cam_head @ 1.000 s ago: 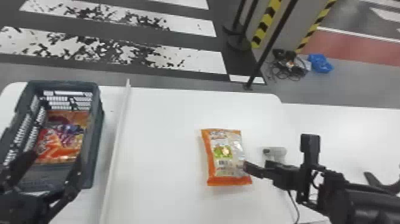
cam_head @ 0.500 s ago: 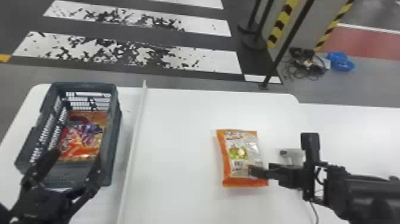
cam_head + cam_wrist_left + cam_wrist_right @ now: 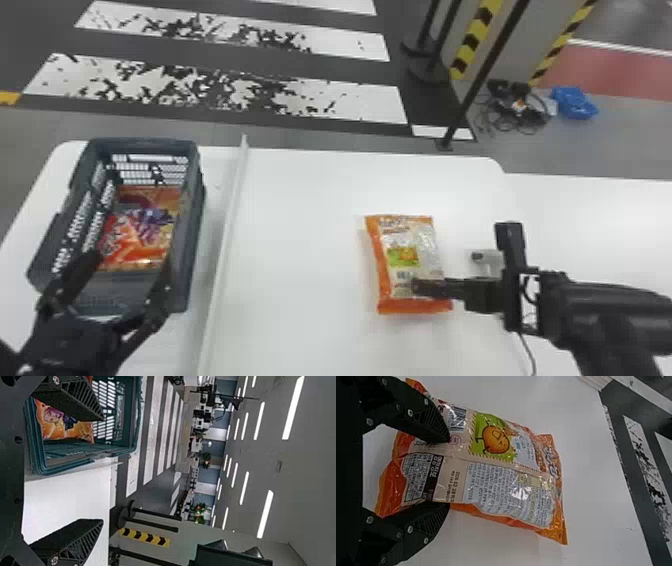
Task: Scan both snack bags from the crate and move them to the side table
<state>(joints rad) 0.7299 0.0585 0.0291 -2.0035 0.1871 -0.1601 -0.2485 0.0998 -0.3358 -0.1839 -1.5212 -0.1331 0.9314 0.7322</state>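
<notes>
In the head view, my left gripper (image 3: 127,272) is open over the near end of the dark crate (image 3: 196,225), where red, orange and purple snack packaging (image 3: 135,247) lies. How many bags it makes up I cannot tell. The left wrist view shows the left gripper (image 3: 103,470), fingers wide apart, beside orange packaging (image 3: 59,427). An orange-edged snack bag (image 3: 411,232) lies on the white table, barcode side up, with my right gripper (image 3: 417,287) over its near right part. In the right wrist view the right gripper (image 3: 449,474) is open across the bag (image 3: 494,479), one finger overlapping its printed face.
A raised white strip (image 3: 231,225) divides the table between crate and bag. A small grey-and-white device (image 3: 487,257) stands behind the right gripper. Another white table surface (image 3: 600,220) adjoins at the right. Posts and cables stand on the floor beyond.
The head view has swung left, shifting the scene rightward in it. My right gripper has moved left, farther over the snack bag. The left gripper keeps about the same place over the crate.
</notes>
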